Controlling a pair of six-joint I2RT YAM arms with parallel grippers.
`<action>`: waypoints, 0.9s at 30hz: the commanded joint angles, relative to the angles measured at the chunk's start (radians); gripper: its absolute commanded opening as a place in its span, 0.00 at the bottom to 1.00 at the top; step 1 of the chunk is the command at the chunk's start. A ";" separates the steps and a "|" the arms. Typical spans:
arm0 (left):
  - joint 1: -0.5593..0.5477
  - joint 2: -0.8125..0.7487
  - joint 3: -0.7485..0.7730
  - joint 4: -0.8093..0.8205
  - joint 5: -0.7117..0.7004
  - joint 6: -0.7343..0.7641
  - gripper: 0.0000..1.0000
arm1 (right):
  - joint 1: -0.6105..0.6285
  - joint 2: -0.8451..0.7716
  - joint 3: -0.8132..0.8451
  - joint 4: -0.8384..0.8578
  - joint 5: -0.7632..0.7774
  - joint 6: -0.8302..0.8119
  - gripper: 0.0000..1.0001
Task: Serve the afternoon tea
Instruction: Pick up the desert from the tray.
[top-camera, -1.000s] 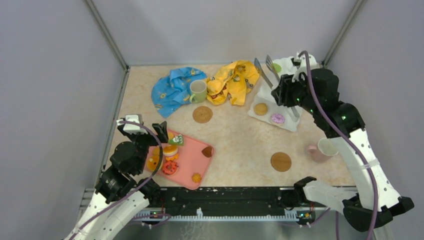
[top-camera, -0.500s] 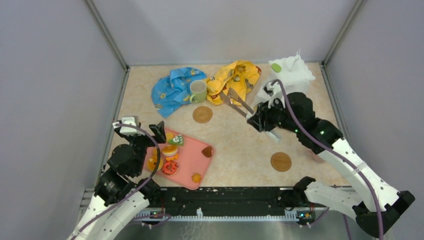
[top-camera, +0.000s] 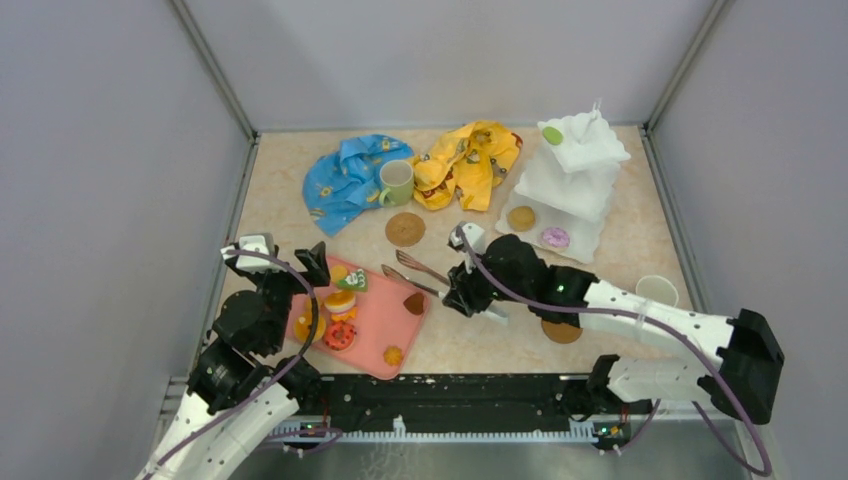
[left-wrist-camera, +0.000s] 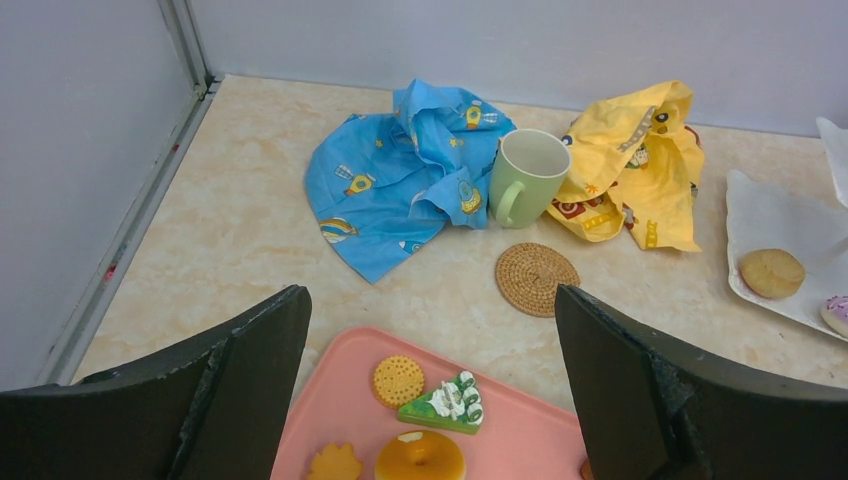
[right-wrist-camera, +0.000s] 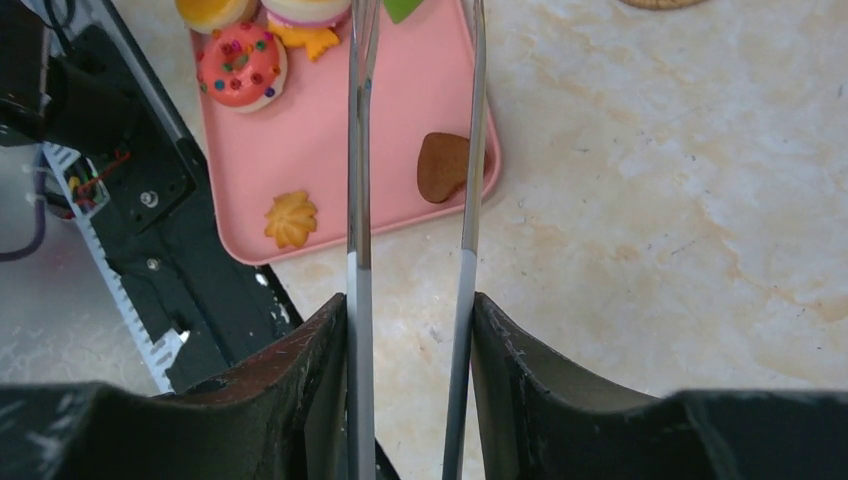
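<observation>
Quick status from me, the two-armed one. My right gripper (right-wrist-camera: 410, 312) is clamped on a pair of metal tongs (right-wrist-camera: 358, 150), both fingers pressing their arms. The tongs reach out over the far right part of the pink tray (right-wrist-camera: 400, 90). Their tips run off the top of my wrist view, so I can't say if they touch anything. A brown heart cookie (right-wrist-camera: 443, 165) sits at the tray's edge, right against one tong arm as I see it. A yellow swirl cookie (right-wrist-camera: 292, 220) and a sprinkled donut (right-wrist-camera: 242, 62) lie further along.

My left gripper (left-wrist-camera: 430, 300) hangs over the far end of the same tray with its fingers spread wide and nothing between them. Below it are a round biscuit (left-wrist-camera: 398, 379) and a green slice with white cream (left-wrist-camera: 443, 402).

The white three-tier stand (top-camera: 572, 190) is at the far right of the table. It has a green piece (top-camera: 552, 134) on the top tier, plus a tan cookie (top-camera: 521, 217) and a pink donut (top-camera: 555, 237) on the bottom one.

The pale green mug (left-wrist-camera: 527, 172) stands upright between the blue cloth (left-wrist-camera: 400, 180) and the yellow cloth (left-wrist-camera: 635, 160), touching both. One coaster (left-wrist-camera: 537, 278) lies just in front of it. The second coaster (top-camera: 562, 330) is partly hidden under my right arm, and the pink mug (top-camera: 656, 291) is near the right edge.
</observation>
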 joint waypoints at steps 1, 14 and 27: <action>0.004 -0.008 -0.004 0.037 -0.007 0.005 0.99 | 0.048 0.062 0.039 0.035 0.073 -0.035 0.43; 0.002 -0.005 -0.005 0.043 0.001 0.010 0.99 | 0.180 0.086 0.030 -0.148 0.183 0.054 0.46; 0.004 -0.001 -0.005 0.041 0.006 0.009 0.99 | 0.194 0.114 0.032 -0.178 0.203 0.080 0.45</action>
